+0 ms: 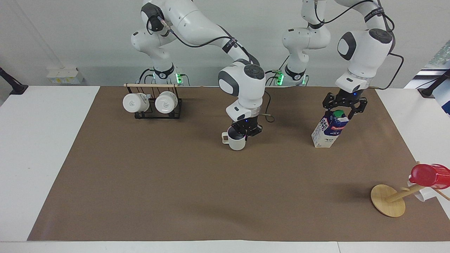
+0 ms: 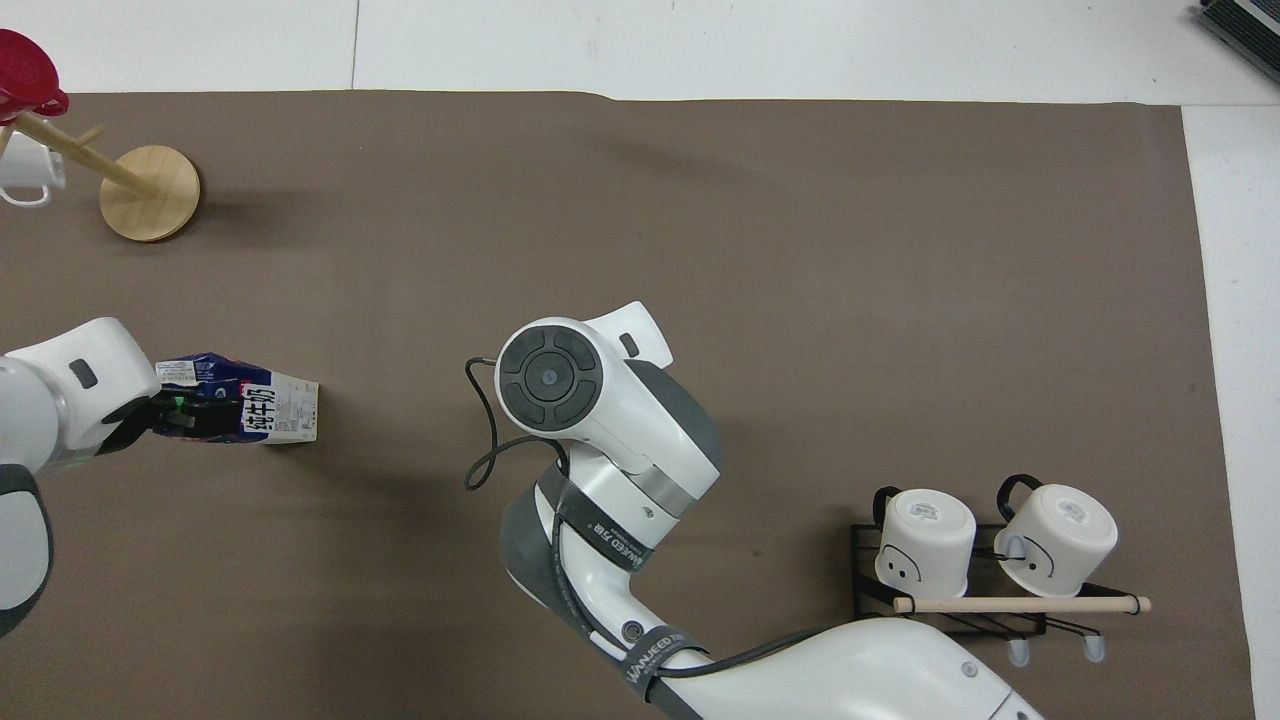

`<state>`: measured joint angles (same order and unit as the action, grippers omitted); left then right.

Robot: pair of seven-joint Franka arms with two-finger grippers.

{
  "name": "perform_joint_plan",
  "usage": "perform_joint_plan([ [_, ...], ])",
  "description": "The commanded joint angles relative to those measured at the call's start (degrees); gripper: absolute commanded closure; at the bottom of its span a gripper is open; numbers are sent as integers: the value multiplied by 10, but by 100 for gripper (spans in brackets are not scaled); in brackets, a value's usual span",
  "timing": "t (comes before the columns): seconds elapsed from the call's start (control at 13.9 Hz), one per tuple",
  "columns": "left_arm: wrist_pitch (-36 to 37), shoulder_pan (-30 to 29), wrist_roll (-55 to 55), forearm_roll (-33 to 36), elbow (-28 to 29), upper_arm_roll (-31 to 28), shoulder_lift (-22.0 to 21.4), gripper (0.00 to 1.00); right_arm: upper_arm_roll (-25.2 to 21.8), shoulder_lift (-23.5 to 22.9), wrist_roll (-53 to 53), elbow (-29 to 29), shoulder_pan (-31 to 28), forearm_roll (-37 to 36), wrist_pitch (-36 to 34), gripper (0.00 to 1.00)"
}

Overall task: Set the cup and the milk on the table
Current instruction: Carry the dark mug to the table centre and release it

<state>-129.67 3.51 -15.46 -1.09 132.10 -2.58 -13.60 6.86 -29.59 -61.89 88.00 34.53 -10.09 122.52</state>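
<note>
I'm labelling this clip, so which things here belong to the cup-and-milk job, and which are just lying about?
In the job: cup held by the right gripper; milk under the open left gripper; table.
Lying about: mug rack, wooden disc, red cup.
</note>
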Motion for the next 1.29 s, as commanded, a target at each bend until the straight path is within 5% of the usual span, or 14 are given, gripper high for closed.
perform_joint_plan([
  [0.0,-16,-6,-9,3,9,3,-1,3,3,25,-14,-3,-12,2,2,16],
  [0.22,-16,-6,-9,3,9,3,-1,21,-2,78,-12,1,-42,3,-9,0],
  [0.57,-15,-6,-8,3,9,3,-1,42,-2,181,53,14,-139,17,-142,0],
  [1.22,-10,-3,21,3,1,4,0,46,-2,285,234,56,-335,80,-216,0],
])
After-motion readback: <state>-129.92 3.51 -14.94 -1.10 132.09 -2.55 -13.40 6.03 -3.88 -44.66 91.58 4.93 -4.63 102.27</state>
